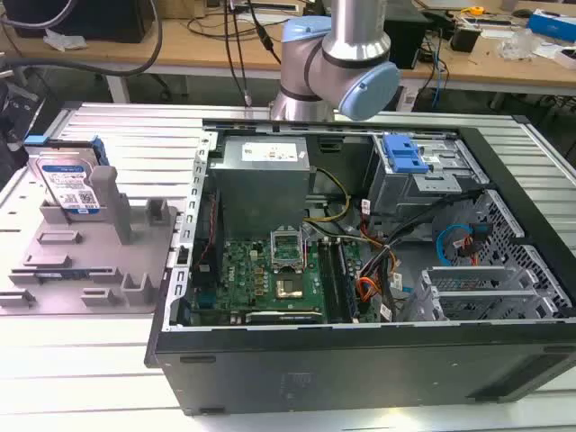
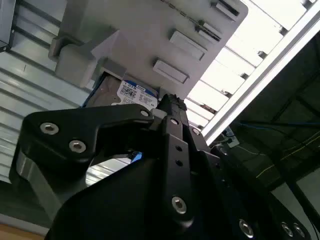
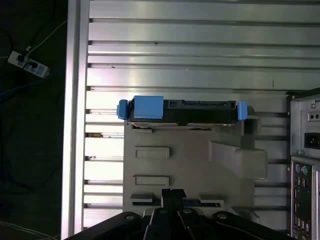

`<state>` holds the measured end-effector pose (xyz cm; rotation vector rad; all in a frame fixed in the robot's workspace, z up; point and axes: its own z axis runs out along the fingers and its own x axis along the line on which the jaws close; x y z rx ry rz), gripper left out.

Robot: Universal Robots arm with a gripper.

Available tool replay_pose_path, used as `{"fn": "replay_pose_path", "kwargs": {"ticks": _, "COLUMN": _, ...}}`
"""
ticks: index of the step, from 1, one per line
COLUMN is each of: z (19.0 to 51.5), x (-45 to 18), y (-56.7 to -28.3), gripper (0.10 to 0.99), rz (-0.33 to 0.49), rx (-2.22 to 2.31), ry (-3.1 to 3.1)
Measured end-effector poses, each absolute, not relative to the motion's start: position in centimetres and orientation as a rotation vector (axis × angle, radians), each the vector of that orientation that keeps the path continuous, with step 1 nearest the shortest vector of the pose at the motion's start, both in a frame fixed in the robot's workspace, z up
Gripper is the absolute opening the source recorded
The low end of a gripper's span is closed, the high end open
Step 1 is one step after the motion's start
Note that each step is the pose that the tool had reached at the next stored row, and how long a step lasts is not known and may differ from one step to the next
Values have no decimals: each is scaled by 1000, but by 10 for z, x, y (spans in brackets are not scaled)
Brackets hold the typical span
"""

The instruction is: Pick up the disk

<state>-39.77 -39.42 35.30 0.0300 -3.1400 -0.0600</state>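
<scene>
Ribbed aluminium table [image 1: 108, 126] carries it all. At the exterior view's left the grey fixture [image 1: 54, 270] lies on it, and the disk [image 1: 67, 184] stands on edge in that fixture, leaning by an upright post [image 1: 106, 193].

My gripper [image 3: 173, 192] hangs over the fixture, clear of the disk [image 3: 200, 115]. The fingers look pressed together on nothing, though the angle in the second wrist view is awkward.

What worries me:
- Going down with the jaws closed like this would knock the fingertips on the disk's upper edge and could tip it off its slot.
- The post sits just beside the disk, so a finger might foul on it.
- The blue rails [image 3: 148, 107] are plastic, and I judge a grip on them alone might slip.

An open computer case [image 1: 504, 360] fills the frame's centre and right, and my arm [image 1: 346, 54] rises behind it. Wooden benches [image 1: 207, 45] with cables cross the top.
</scene>
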Motion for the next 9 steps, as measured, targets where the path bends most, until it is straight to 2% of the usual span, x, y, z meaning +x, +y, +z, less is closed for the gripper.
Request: {"fn": "replay_pose_path", "kwargs": {"ticks": 9, "z": 353, "x": -398, "y": -394, "gripper": 106, "rz": -59, "rx": 152, "ry": -3135}}
